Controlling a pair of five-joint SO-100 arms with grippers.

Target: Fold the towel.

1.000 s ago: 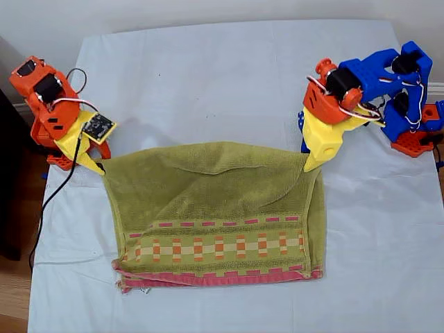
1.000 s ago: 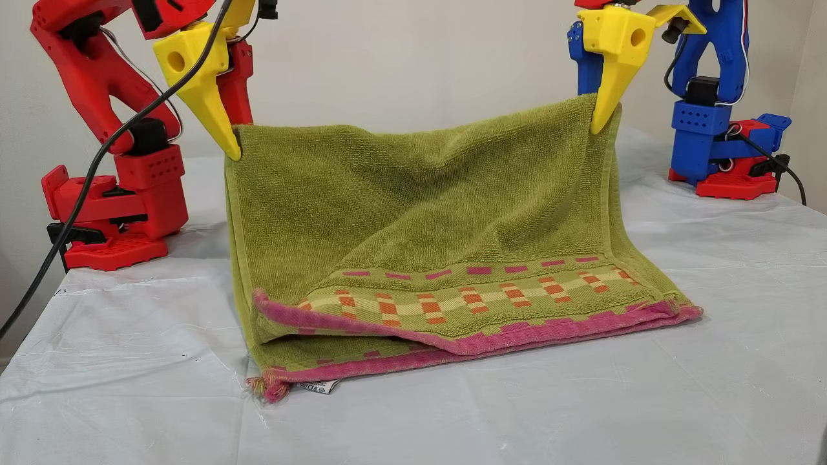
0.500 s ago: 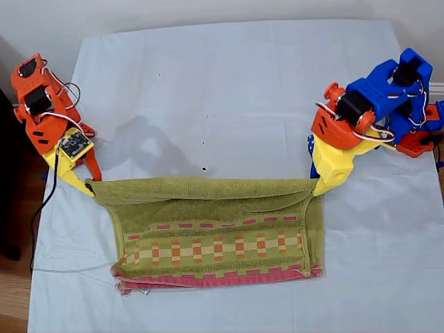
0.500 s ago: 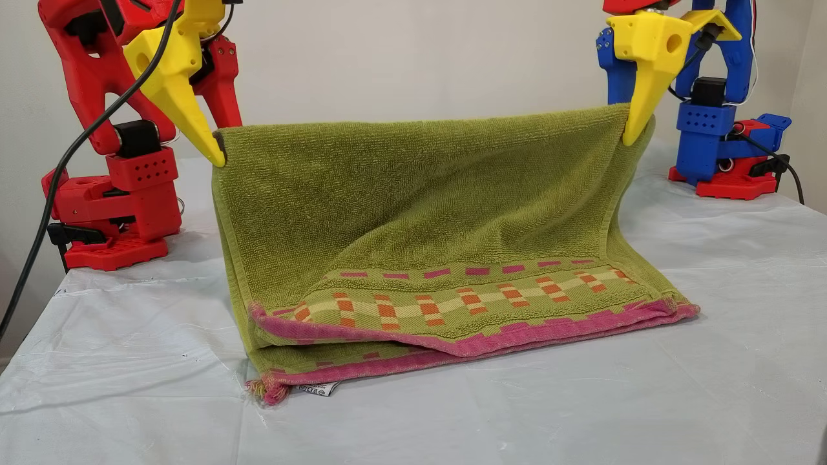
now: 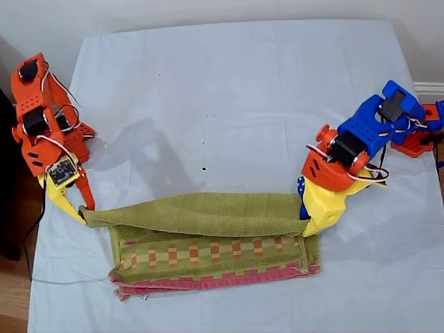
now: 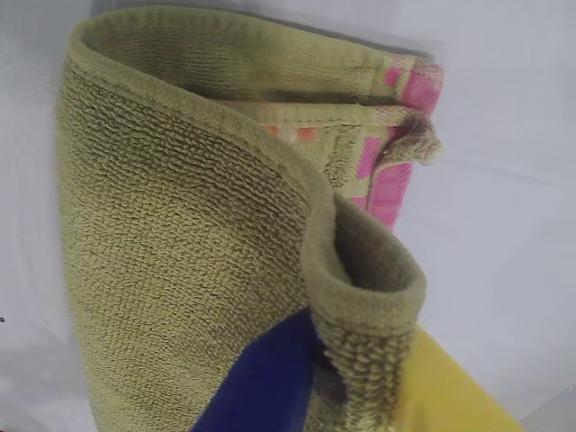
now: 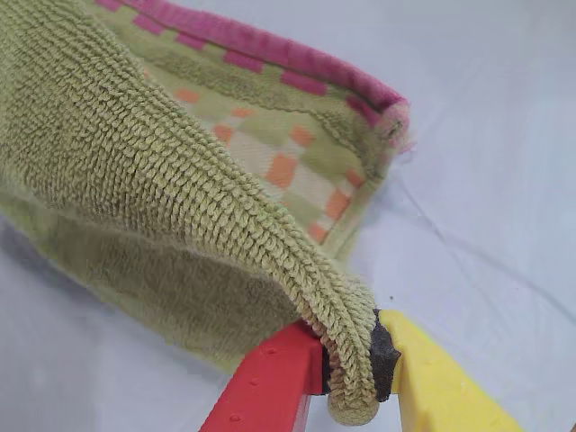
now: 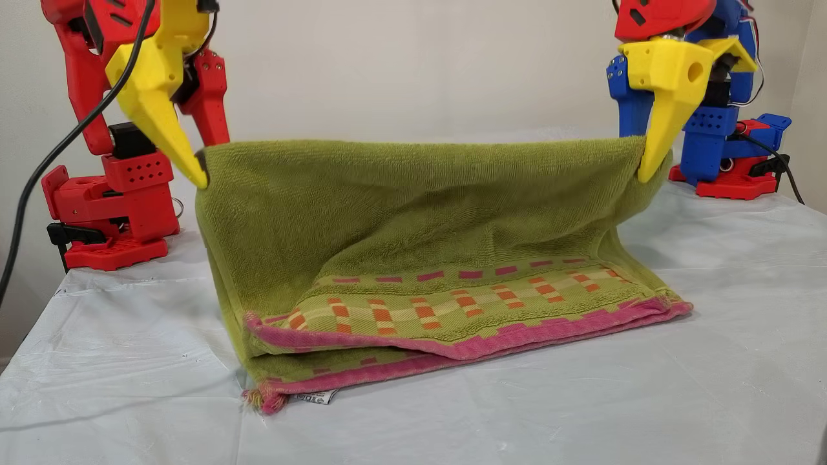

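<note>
Now raised by two corners: the towel [image 5: 208,215], olive-green terry, drawn out as a folded ridge between both pincers above the table [image 5: 229,90].

Held at the exterior view's right by my first pincer [image 5: 310,227], blue jaw and yellow jaw clenched on the thick green edge. Curls over between those two jaws in the first wrist view.

Held at the exterior view's left by my second pincer [image 5: 82,214], red jaw and yellow jaw pinched tight on the terry, with a black pad pressed against the cloth.

Slopes down from that ridge to the table as a creased green sheet in the other view. Lies flat below with its lower part doubled, two layers stacked. Shows two pink-red hems [image 8: 484,345] running along the near edge, the upper set a little back from the lower at the other view's left.

Carries a band of orange-and-cream squares [image 8: 452,303] just behind the upper hem, then a row of small pink dashes. Shows a small white tag [image 8: 316,398] poking out under the lower hem, beside a frayed corner.

Rests on a wrinkled white sheet [image 8: 581,413] spread over the table, well apart from both arm bases at the back.
</note>
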